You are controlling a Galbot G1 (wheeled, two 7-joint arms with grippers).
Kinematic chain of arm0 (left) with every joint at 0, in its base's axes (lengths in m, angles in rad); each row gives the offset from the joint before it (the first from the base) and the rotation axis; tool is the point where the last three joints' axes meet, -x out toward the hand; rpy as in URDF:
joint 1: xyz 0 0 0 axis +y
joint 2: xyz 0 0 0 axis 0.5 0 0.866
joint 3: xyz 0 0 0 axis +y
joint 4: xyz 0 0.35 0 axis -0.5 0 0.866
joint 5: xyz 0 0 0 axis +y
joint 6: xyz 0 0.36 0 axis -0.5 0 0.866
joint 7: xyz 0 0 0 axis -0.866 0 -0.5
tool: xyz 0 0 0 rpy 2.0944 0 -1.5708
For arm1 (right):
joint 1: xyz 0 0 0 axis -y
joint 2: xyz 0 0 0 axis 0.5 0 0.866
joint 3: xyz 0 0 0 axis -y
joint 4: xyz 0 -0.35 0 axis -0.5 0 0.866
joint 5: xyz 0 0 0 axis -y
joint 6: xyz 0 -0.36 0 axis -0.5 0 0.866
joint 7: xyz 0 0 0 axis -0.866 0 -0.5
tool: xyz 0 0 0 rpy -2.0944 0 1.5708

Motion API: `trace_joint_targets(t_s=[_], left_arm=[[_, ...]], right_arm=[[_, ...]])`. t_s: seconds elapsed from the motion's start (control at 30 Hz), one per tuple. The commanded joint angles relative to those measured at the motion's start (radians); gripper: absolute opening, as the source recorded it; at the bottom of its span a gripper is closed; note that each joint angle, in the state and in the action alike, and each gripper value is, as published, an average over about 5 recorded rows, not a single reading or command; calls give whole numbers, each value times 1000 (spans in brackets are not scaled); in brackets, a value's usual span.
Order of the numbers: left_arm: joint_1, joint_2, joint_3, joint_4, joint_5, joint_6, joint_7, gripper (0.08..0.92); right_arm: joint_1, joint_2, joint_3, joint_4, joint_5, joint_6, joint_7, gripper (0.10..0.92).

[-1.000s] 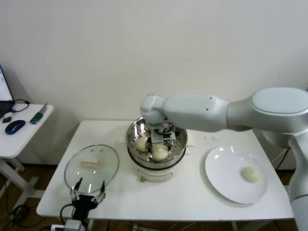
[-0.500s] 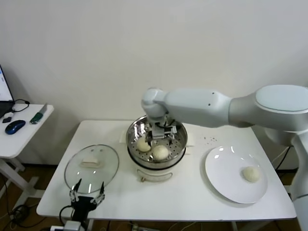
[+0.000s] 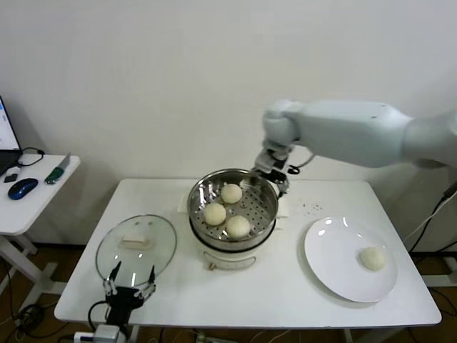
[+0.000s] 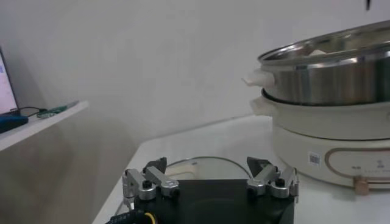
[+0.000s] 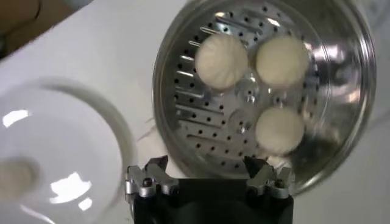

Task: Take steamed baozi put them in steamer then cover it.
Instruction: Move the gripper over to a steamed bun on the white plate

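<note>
Hovering wide open, empty, right gripper (image 3: 275,174) above steamer (image 3: 265,214) rim; three baozi (image 3: 230,193) inside, steamer mouth upward.

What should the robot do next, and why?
Probably swing the right gripper, open and empty above the steamer, over to the white plate for the last baozi. Three buns already sit in the steamer, and the glass lid lies aside.
</note>
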Motion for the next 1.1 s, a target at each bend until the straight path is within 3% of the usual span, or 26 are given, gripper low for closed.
trace_joint_targets(t_s=[0.03, 0.5, 1.1], left_arm=[[2, 4, 2, 3, -3, -4, 6, 823], [7, 1, 3, 6, 11, -1, 9, 823], [8, -19, 16, 19, 81, 5, 12, 823]], right_arm=[[37, -367, -100, 114, 225, -354, 76, 823], [-368, -612, 192, 53, -207, -281, -4, 823], [-727, -560, 528, -145, -401, -186, -20, 823]])
